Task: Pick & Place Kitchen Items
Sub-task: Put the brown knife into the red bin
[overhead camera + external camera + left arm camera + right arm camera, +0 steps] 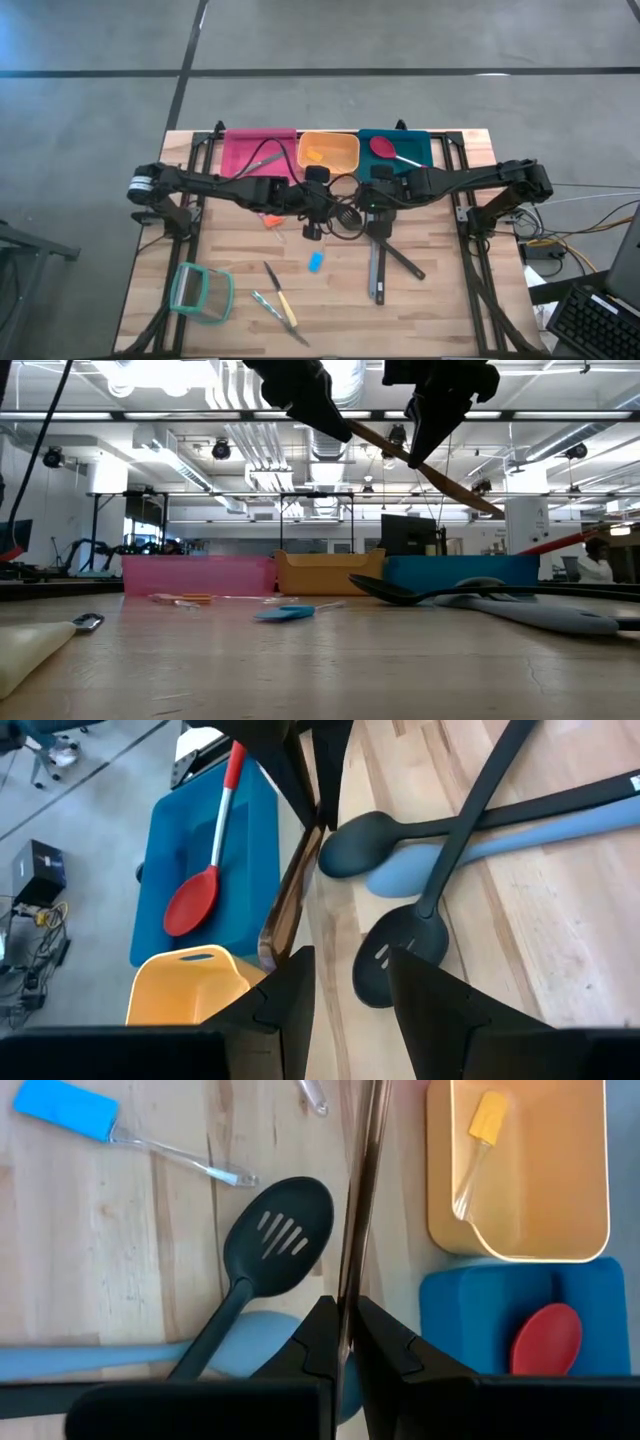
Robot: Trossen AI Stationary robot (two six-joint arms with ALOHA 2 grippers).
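A slim brown wooden utensil (455,485) hangs slanted above the table's middle, with my right gripper (345,1315) shut on it. My left gripper (345,990) stands open close by its higher end (275,935). Nothing is between the left fingers, and I cannot tell whether they touch the utensil. Below them on the wood lie a black slotted spoon (400,950), a black spoon (360,845) and a grey-blue spatula (430,870), crossing one another. A red spoon (195,900) lies in the teal bin (170,830). A small blue spatula (70,1110) lies on the table. My right gripper pinches the wooden utensil's shaft (352,1270) between its two fingers, partway along its length. The fingers come slanting down from above and lie across the shaft. The utensil is lifted clear of the table, one end high by the left gripper, the other end (490,507) lower toward the table's right.
Pink (258,152), orange (330,152) and teal (400,150) bins stand in a row at the far edge. A yellow brush (485,1120) lies in the orange one. A clear teal-rimmed container (200,292) and slim knives (280,305) lie near the front left.
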